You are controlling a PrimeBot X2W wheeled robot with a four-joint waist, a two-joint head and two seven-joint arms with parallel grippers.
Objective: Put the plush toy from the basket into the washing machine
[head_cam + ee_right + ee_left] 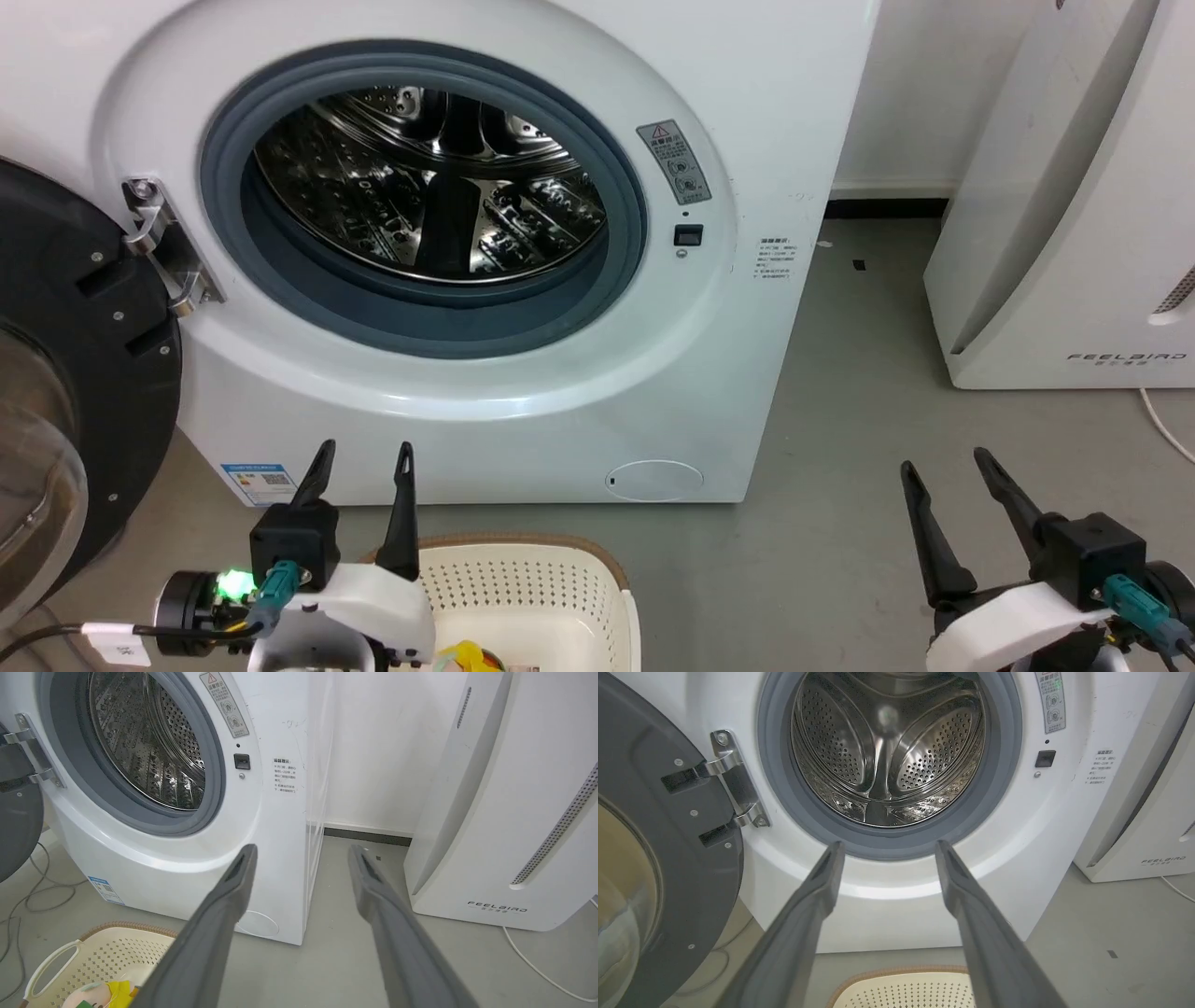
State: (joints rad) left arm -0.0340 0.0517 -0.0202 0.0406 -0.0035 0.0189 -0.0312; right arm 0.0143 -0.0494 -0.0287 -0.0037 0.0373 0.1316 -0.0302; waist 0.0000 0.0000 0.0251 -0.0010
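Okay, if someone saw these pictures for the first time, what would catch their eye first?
The washing machine dominates, its black-rimmed door swung open to the left and its shiny steel drum exposed. On the floor before it sits the cream basket with the plush toy inside. The left gripper and right gripper hover open and unloaded at the bottom of the head view.
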